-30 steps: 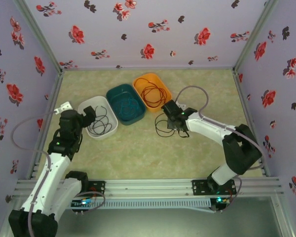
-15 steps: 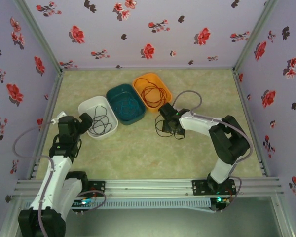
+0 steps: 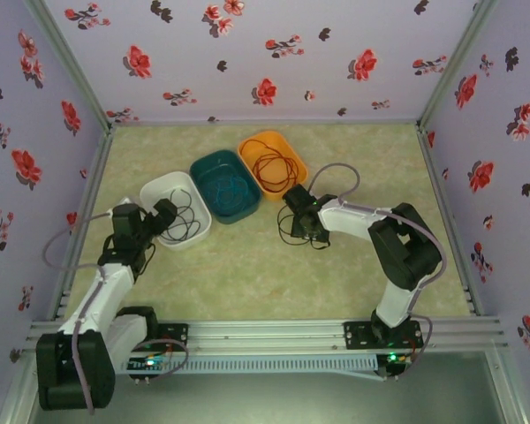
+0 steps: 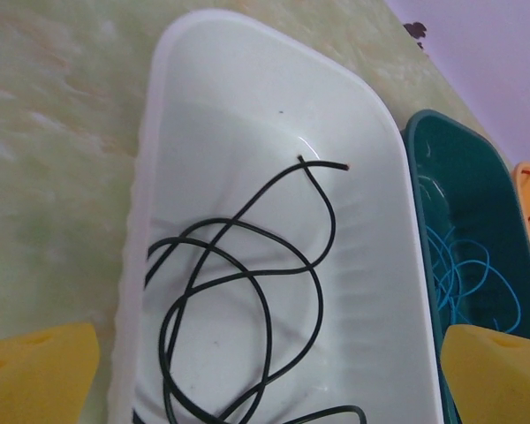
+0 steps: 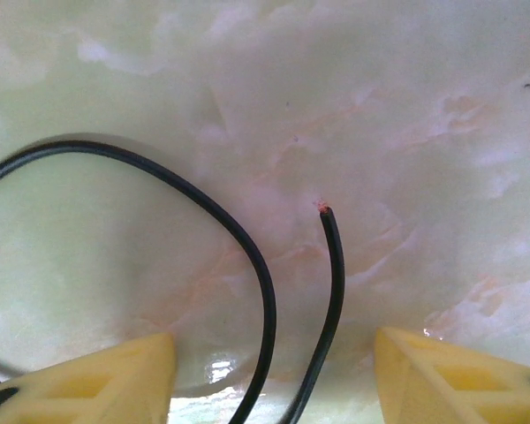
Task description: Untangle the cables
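A black cable (image 3: 284,237) lies loose on the table floor, and my right gripper (image 3: 309,231) sits low over it. In the right wrist view two strands, one ending in a cut tip (image 5: 325,212), run between the yellow fingers (image 5: 79,380), which stand apart and touch neither; the right gripper (image 5: 274,380) is open. Another black cable (image 4: 247,291) is coiled in the white bin (image 4: 159,115). My left gripper (image 4: 269,389) hangs wide open over that bin, holding nothing. A blue cable (image 4: 464,274) lies in the teal bin (image 3: 214,168), a red-orange cable (image 3: 274,166) in the orange bin (image 3: 293,146).
The three bins stand in a diagonal row at the middle left of the marbled green floor (image 3: 247,265). Flowered walls close in the left, back and right sides. A metal rail (image 3: 265,336) with the arm bases runs along the near edge.
My left arm has folded back and its gripper has slid slightly right along the white bin's near end. My right arm's elbow has swung in, the gripper shifting a little left over the black cable.
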{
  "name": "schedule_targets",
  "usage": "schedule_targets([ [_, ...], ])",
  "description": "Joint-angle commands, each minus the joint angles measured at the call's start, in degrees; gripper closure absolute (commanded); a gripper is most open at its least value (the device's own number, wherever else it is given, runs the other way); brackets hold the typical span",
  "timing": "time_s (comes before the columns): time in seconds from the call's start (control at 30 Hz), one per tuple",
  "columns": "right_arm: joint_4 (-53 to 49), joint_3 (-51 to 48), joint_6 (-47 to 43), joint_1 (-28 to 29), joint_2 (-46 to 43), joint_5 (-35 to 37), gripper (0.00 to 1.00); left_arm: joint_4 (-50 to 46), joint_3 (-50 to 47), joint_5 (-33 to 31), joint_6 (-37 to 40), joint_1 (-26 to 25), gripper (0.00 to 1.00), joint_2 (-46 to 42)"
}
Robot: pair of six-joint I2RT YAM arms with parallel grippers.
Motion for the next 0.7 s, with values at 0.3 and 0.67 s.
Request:
schedule_targets([
  [0.3, 1.44, -0.43, 0.79, -0.39, 1.52, -1.97, 0.71, 7.8, -0.37, 4.55, -2.15, 0.4, 0.0, 1.84],
  [0.67, 1.0, -0.69, 0.71, -0.46, 0.23, -1.65, 1.0, 12.68, -0.83, 7.83, -3.33, 0.37, 0.0, 6.23],
])
